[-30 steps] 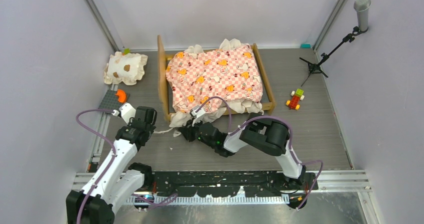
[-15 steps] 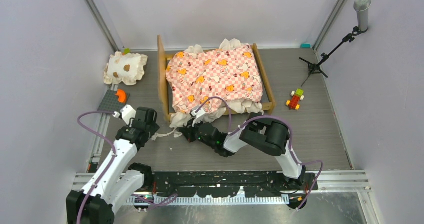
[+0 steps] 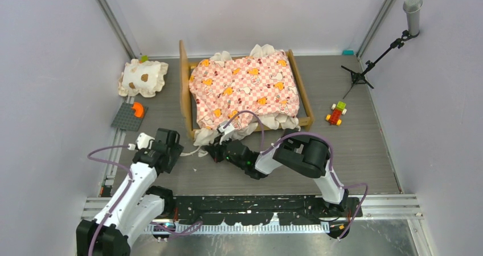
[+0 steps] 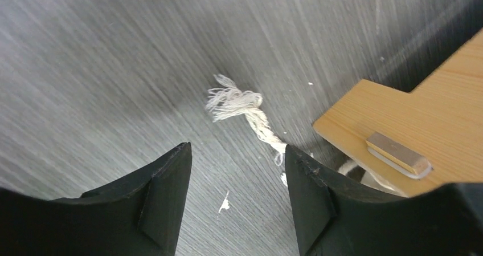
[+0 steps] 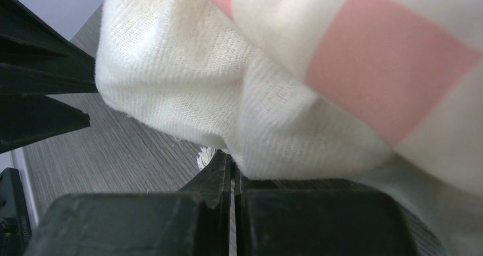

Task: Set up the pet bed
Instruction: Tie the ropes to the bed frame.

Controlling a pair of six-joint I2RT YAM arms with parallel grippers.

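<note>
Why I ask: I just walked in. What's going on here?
Two robot arms are working at the near left corner of the pet bed. The right gripper is shut at the mattress's cream ruffle, apparently pinching it. The left gripper hangs open just above the table, over a frayed white cord beside the wooden frame, holding nothing. The spotted pillow lies on the table left of the bed.

No readable text or label anywhere (all three views).
</note>
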